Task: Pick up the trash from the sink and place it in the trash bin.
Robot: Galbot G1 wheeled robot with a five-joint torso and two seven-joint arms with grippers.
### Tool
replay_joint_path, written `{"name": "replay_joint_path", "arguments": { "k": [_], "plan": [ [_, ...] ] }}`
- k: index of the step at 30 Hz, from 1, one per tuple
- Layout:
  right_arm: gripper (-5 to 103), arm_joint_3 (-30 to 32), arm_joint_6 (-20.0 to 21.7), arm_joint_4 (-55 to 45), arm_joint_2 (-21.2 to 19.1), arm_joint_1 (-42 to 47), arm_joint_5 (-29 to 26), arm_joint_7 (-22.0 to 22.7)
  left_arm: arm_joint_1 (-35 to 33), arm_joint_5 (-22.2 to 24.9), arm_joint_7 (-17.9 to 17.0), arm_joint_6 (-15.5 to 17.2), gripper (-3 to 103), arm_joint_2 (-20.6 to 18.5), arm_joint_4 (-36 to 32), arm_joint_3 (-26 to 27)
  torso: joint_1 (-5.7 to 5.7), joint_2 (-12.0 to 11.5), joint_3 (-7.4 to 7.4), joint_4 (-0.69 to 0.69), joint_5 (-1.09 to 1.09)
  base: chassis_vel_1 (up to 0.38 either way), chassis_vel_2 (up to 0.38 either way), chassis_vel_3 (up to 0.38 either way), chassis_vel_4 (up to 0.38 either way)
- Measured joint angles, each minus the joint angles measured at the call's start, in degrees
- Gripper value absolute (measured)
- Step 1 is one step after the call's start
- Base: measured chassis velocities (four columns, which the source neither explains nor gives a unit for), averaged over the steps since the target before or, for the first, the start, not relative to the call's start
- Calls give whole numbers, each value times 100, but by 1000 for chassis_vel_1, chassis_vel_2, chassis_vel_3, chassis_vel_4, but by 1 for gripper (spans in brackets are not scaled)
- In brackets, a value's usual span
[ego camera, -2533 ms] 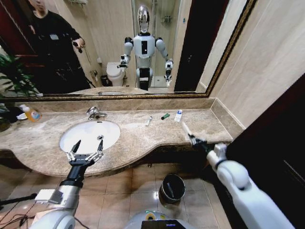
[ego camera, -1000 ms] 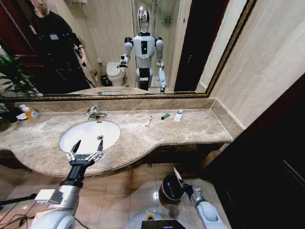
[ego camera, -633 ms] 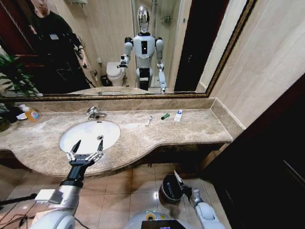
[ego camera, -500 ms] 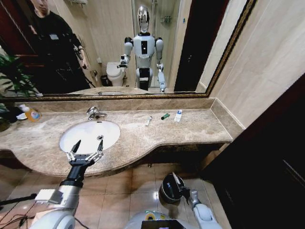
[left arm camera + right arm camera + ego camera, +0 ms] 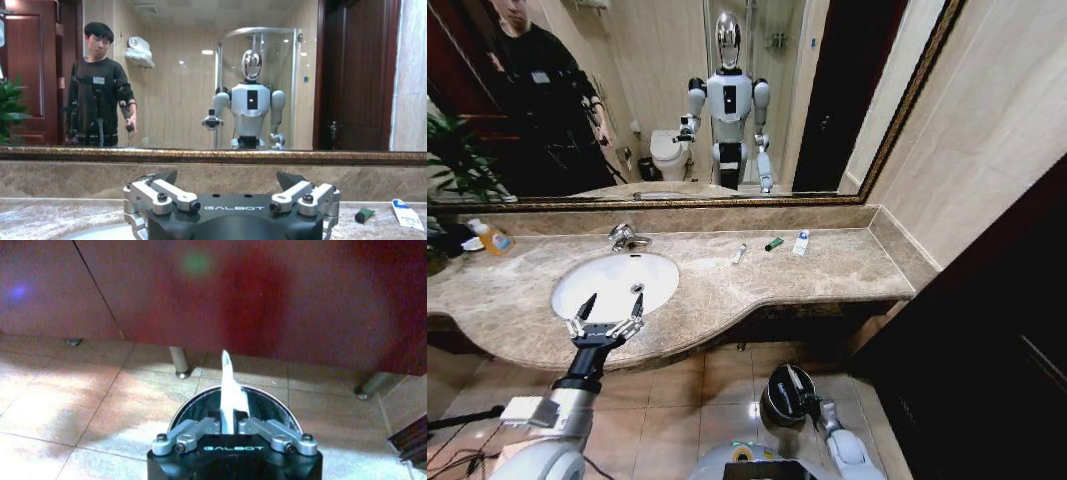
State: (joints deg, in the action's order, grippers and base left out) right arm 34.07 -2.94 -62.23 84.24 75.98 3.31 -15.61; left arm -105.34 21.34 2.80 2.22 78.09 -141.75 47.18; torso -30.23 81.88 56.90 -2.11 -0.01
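My right gripper (image 5: 806,393) is low, near the floor, shut on a thin white flat piece of trash (image 5: 231,385). That piece stands upright over the mouth of the round black trash bin (image 5: 270,407), which stands on the tiles under the vanity (image 5: 777,392). My left gripper (image 5: 615,302) hangs open with nothing in it over the front rim of the white oval sink (image 5: 602,278). On the marble top right of the basin lie a small white tube (image 5: 739,253), a tiny green piece (image 5: 773,243) and another white tube (image 5: 801,242).
A chrome tap (image 5: 626,238) stands behind the basin. An orange-labelled bottle (image 5: 493,238) stands at the far left of the counter. A dark red cabinet front (image 5: 267,300) on metal legs rises behind the bin. A dark door panel (image 5: 997,330) bounds the right side.
My right arm came down from the counter's right end to the floor with the white piece, then edged left over the bin. The left arm has not moved.
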Motion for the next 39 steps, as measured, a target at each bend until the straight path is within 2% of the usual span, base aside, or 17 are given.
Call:
{"name": "replay_joint_path", "arguments": {
  "k": [1, 3, 5, 6, 9, 10, 12, 15, 17, 18, 21, 22, 24, 39],
  "plan": [
    [20, 1, 0, -15, 12, 3, 0, 19, 0, 0, 0, 0, 100, 0, 0, 0, 0, 0, 0, 0, 0, 0, 0, 0, 0],
    [20, 2, -1, -21, 19, 3, 0, 30, 0, 0, 0, 0, 100, 0, 0, 0, 0, 0, 0, 0, 1, 0, 0, 0, 0],
    [31, 2, -14, -35, 28, 14, 0, 51, 0, 0, 0, 0, 100, 0, 0, 0, 0, 0, 0, 0, 1, 0, 0, 0, 0],
    [31, 2, -14, -35, 28, 14, 0, 51, 0, 0, 0, 0, 100, 0, 0, 0, 0, 0, 0, 0, 1, 0, 0, 0, 0],
    [47, 0, -40, -54, 47, 41, 0, 65, 0, 0, 0, 0, 100, 0, 0, 0, 0, 0, 0, 0, 1, 0, 0, 0, 0],
    [47, 0, -40, -54, 47, 41, 0, 65, 0, 0, 0, 0, 100, 0, 0, 0, 0, 0, 0, 0, 1, 0, 0, 0, 0],
    [58, -1, -43, -94, 63, 66, 3, 69, 0, 0, 0, 0, 100, 0, 0, 0, 0, 0, 0, 0, 0, 0, 0, 0, 0],
    [64, -2, -30, -132, 76, 84, 6, 71, 0, 0, 0, 0, 100, 0, 0, 0, 0, 0, 0, 0, 1, 0, 0, 0, 0],
    [75, -4, -29, -165, 89, 102, 20, 77, 0, 0, 0, 0, 100, 0, 0, 0, 0, 0, 0, 0, 1, 0, 0, 0, 0],
    [75, -4, -29, -165, 89, 102, 20, 77, 0, 0, 0, 0, 100, 0, 0, 0, 0, 0, 0, 0, 1, 0, 0, 0, 0],
    [91, -6, -35, -176, 97, 108, 38, 105, 0, 0, 0, 0, 100, 0, 0, 0, 0, 0, 0, 0, 0, 0, 0, 0, 0],
    [91, -6, -35, -176, 97, 108, 38, 105, 0, 0, 0, 0, 100, 0, 0, 0, 0, 0, 0, 0, 0, 0, 0, 0, 0],
    [99, -8, -44, -179, 120, 115, 50, 132, 0, 0, 0, 0, 100, 0, 0, 0, 0, 0, 0, 0, 1, 0, 0, 0, 0],
    [100, -7, -112, -203, 133, 178, 71, 150, 0, 0, 0, 0, 100, 0, 0, 0, 0, 0, 0, 0, 1, 0, 0, 0, 0]
  ]
}}
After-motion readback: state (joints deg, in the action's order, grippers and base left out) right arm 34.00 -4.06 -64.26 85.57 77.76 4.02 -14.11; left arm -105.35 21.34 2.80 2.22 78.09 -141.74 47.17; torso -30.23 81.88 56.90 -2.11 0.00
